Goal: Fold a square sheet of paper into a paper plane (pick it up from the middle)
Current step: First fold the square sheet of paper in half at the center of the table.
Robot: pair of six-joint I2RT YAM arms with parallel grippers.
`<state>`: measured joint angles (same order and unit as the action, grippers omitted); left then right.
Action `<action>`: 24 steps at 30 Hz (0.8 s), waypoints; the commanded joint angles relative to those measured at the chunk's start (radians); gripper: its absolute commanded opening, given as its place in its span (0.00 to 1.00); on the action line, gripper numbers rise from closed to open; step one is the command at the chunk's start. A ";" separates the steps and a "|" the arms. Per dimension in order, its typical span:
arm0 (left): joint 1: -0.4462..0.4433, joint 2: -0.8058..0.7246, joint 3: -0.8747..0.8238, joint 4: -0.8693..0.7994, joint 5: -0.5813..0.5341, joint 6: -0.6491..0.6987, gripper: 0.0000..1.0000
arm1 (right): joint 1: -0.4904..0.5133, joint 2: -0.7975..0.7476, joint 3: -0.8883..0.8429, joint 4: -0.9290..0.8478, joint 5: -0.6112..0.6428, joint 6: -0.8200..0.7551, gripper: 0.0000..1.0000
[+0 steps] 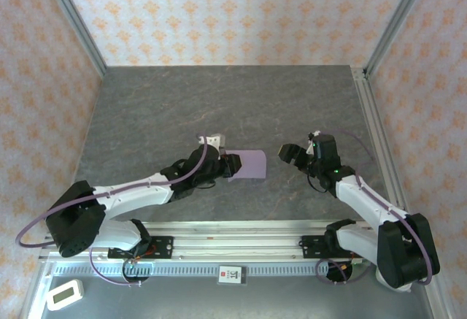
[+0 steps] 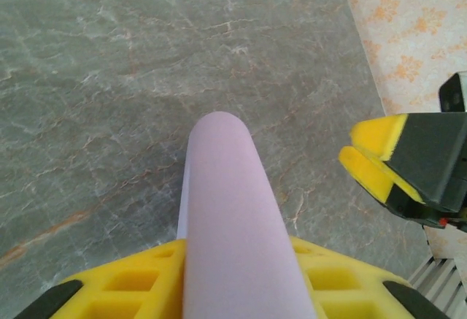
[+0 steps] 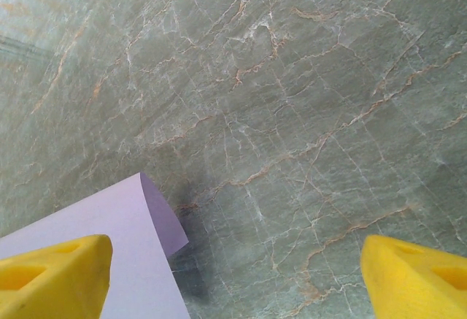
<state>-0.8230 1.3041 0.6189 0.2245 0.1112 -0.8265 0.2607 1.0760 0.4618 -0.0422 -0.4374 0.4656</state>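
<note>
- The square sheet of paper (image 2: 226,209) lies near the middle of the top view, just right of the left gripper (image 1: 230,166). It is bowed into a soft, rounded loop rather than lying flat on the table (image 1: 219,107).
- My reading is that the loop is deliberate. Bringing two edges together without a crease yet allows the first centre fold of the plane to be lined up before it is pressed down.
- In the left wrist view the loop runs up from bottom centre, rising out between the yellow fingers (image 2: 139,282). They sit close on either side of it.
- The left gripper is partly closed and pinches the near end of the sheet. The far end of the loop arches free above the marble-patterned top.
- The right gripper (image 1: 290,152) waits just right of the paper in the top view, apart from it and facing the left one — probably placed to take or press the free end.
- Its jaws are spread wide. In the right wrist view one yellow fingertip (image 3: 55,271) sits at lower left and the other at lower right, with bare table between them.
- A curled corner of the sheet lies beside the lower-left fingertip, and the right gripper holds nothing.
- No crease is visible, so the fold looks barely begun.
</note>
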 commanded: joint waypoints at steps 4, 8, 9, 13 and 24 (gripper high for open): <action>-0.017 -0.006 -0.075 0.093 -0.103 -0.100 0.33 | -0.008 -0.019 -0.001 -0.012 -0.004 -0.022 0.87; -0.048 -0.019 -0.128 0.125 -0.192 -0.207 0.34 | -0.008 -0.007 -0.020 0.026 -0.066 -0.003 0.87; -0.056 -0.023 -0.144 0.137 -0.216 -0.245 0.34 | -0.008 -0.001 -0.025 0.040 -0.082 0.004 0.86; -0.101 -0.045 -0.197 0.176 -0.324 -0.371 0.34 | -0.008 0.024 -0.047 0.100 -0.158 0.041 0.84; -0.206 0.011 -0.226 0.258 -0.506 -0.626 0.34 | 0.038 0.101 -0.097 0.254 -0.236 0.141 0.82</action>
<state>-1.0119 1.2903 0.4038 0.4183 -0.3084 -1.3579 0.2794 1.1641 0.3775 0.1303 -0.6434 0.5663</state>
